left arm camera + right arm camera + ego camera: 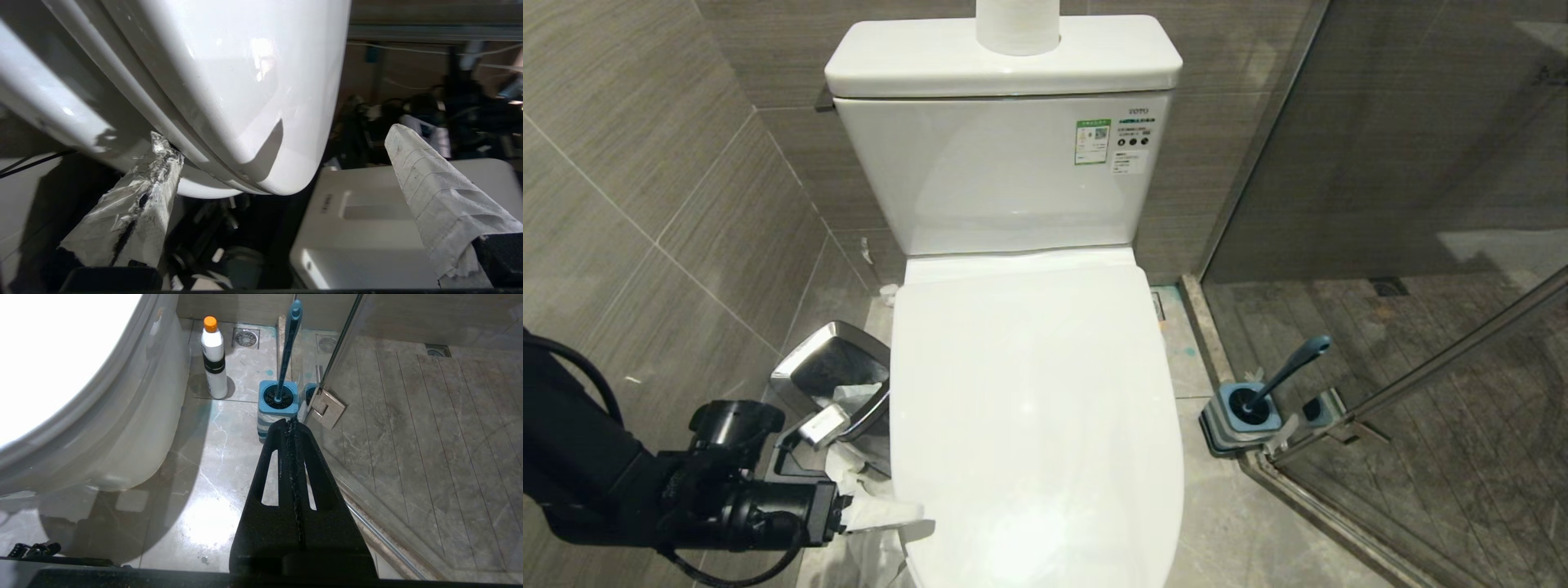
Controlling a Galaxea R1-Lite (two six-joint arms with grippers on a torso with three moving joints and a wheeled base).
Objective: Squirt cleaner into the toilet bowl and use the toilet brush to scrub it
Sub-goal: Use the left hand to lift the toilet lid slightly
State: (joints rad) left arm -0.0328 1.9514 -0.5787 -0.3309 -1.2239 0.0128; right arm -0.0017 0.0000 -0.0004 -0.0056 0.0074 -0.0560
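Grey-brown streaked wall tiles (645, 188) meet a pale marbled floor (212, 473) (stained turquoise in spots), with a glass shower screen (1405, 163) at right.

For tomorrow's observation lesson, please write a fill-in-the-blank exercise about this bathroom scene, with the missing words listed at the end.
1. The toilet lid is ____, so the bowl is covered.
2. The toilet brush stands in its holder on the floor, beside the ____ shower door.
3. The left gripper, its jaws open, is at the front ____ edge of the lid.
4. The right gripper has its jaws ____ and holds nothing.

Missing words: closed; glass; left; shut
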